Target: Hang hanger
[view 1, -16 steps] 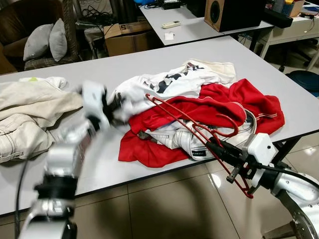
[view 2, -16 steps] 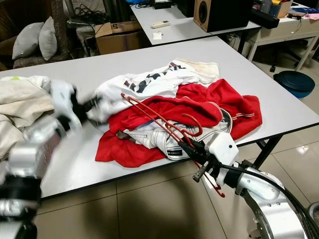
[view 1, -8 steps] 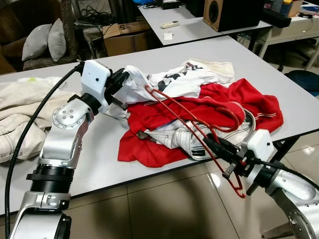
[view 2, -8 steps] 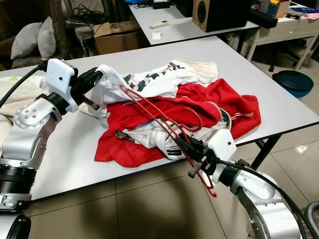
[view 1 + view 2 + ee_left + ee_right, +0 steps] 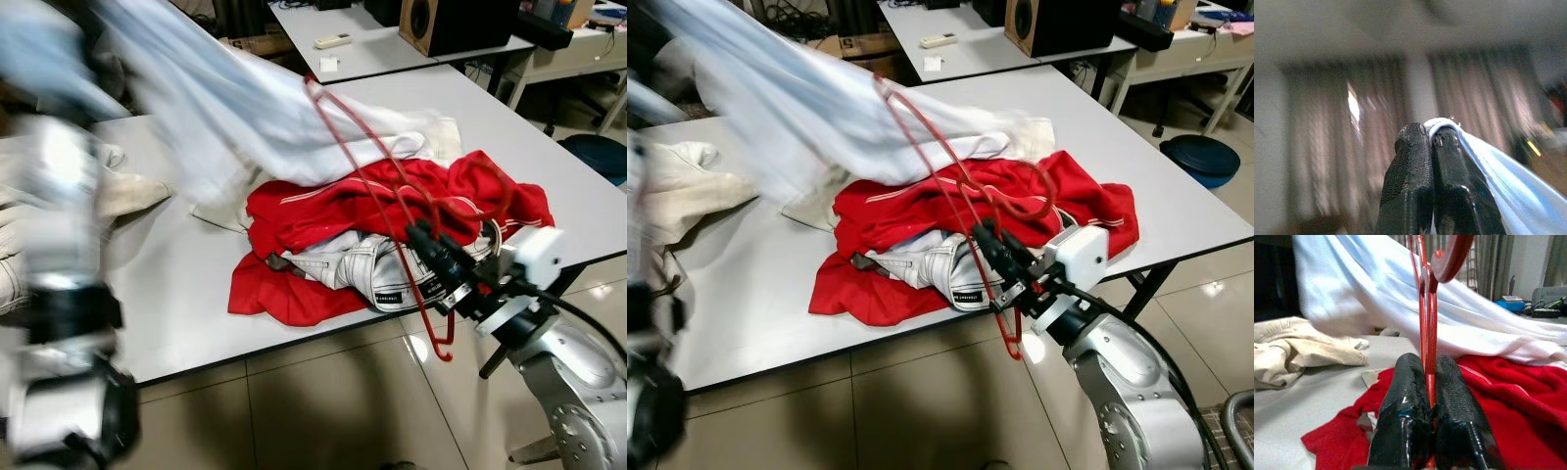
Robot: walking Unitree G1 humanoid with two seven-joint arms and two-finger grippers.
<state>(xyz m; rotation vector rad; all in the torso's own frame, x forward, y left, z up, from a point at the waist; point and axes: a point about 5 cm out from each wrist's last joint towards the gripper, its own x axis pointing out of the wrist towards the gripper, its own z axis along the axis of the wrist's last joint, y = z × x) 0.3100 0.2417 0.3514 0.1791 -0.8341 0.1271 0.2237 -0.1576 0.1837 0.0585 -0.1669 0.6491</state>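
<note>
A red wire hanger stands nearly upright over the clothes pile, its lower end hanging below the table's front edge. My right gripper is shut on the hanger's wire near that edge. A white shirt, blurred by motion, is stretched from the pile up toward the top left. In the left wrist view my left gripper is shut on a fold of that white shirt. My left arm is a blur at the left. A red garment and white-grey trousers lie beneath.
The pile lies on a grey table with a dark front edge. A beige garment lies at the table's left. Behind stands a second table with a remote and a speaker. A blue stool is on the floor at the right.
My left gripper has swung up and to the left, pulling the white shirt off the pile. The right gripper has tipped the hanger more upright.
</note>
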